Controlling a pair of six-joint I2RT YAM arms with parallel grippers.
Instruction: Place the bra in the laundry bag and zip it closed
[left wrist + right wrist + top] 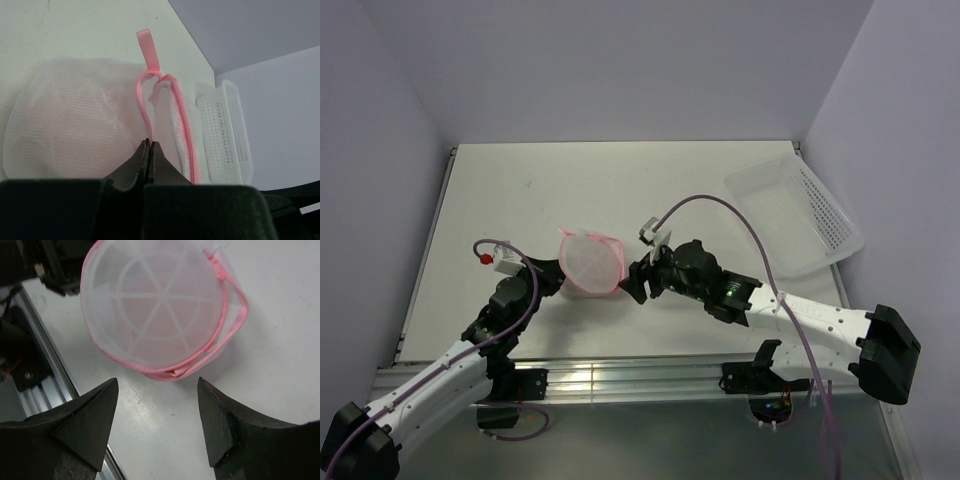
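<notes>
Your left gripper [149, 145] pinches the pink rim of the round white mesh laundry bag [588, 262], centre of the pale surface [520, 180], light-pink fabric bra [155, 315] inside; your right gripper [156, 386] stands wide just right.

This is a robot test cell in a lab, not a lived-in room. Plain pale panels [620, 60] close in a bare white tabletop [570, 190] beyond both grippers and out to either flank. Behind the left gripper [552, 283] and the right gripper [635, 282], at the arms' bases, a slotted aluminium rail [620, 378] carries the bolted mounts. Purple cables [720, 205] loop loose over the right gripper's wrist. An exposed circuit board [772, 408] with small lights sits far behind it. A white perforated plastic basket [800, 215] lies beyond it, to its right.
</notes>
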